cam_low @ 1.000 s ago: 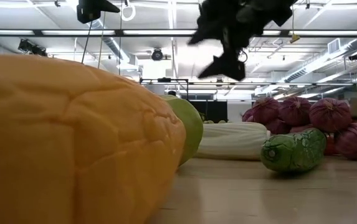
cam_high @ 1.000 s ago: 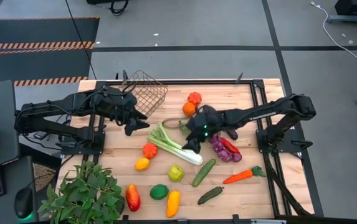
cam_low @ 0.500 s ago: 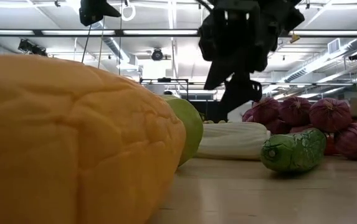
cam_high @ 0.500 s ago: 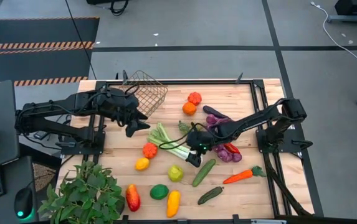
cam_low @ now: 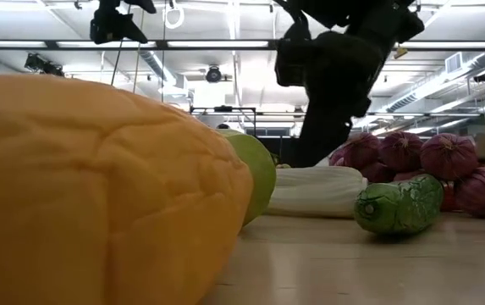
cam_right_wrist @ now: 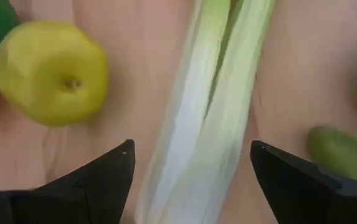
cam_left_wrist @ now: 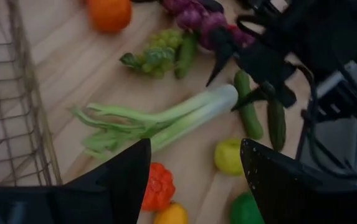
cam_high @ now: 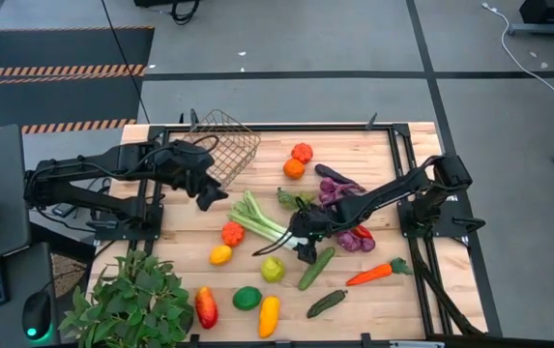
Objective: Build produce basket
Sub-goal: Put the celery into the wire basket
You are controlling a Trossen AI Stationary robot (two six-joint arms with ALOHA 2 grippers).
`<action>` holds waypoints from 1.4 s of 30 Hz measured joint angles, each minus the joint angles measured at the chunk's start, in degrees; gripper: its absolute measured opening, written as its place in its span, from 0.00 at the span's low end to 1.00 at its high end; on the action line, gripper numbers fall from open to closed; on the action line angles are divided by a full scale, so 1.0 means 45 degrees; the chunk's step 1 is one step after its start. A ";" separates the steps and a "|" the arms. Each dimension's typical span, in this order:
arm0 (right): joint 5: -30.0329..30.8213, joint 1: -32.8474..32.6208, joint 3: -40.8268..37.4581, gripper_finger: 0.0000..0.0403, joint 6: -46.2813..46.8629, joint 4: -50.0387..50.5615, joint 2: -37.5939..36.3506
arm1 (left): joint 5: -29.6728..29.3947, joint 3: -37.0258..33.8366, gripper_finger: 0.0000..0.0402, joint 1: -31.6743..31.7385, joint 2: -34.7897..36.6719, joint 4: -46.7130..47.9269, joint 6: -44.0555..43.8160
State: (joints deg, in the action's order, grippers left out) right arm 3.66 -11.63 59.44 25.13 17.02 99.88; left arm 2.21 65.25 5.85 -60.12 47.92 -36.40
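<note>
Nothing has gone into the basket yet, so almost all of the task is left. Nearest in the high view, the produce (cam_high: 269, 315) lies scattered over the lower and middle surface (cam_high: 383, 295). At frame centre the right end effector (cam_high: 301, 242) hangs with fingers apart over the pale end of the celery (cam_high: 265, 223). Farther up and left, the left end effector (cam_high: 206, 193), also apart and holding nothing, waits beside the tilted, empty basket (cam_high: 230, 145). Only the right wrist view shows the stalk centred between the fingers; the low view hides the basket.
</note>
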 joint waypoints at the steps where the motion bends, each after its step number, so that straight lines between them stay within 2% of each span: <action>1: 0.0046 0.0003 0.0009 0.80 -0.0050 -0.0033 0.0107 | -0.0090 0.0000 0.63 0.0000 0.0000 0.0000 -0.0157; 13: -0.0232 0.0003 -0.0005 0.69 0.0523 -0.0375 0.1316 | -0.0251 0.0000 0.63 0.0000 0.0000 0.0102 -0.1169; 22: -0.0109 -0.0002 0.0132 0.43 0.0518 -0.0152 0.1028 | -0.0251 0.0003 0.62 0.0005 0.0000 0.0092 -0.1167; 27: -0.0126 -0.0002 0.0131 0.35 0.0554 0.0096 0.0247 | -0.0251 0.0000 0.62 0.0005 0.0116 -0.0550 -0.1680; 35: -0.0156 0.0013 0.0131 0.34 0.0733 0.0830 -0.1938 | -0.0245 0.0010 0.58 0.0005 0.0938 -0.3934 -0.1606; 42: 0.0050 0.0013 0.0131 0.34 0.0795 0.0946 -0.3848 | -0.0241 0.0010 0.55 0.0010 0.1582 -0.4117 -0.1434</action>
State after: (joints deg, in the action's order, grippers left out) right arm 3.89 -11.57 60.03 28.71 21.28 82.56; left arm 1.13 65.30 5.89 -53.00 29.39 -42.85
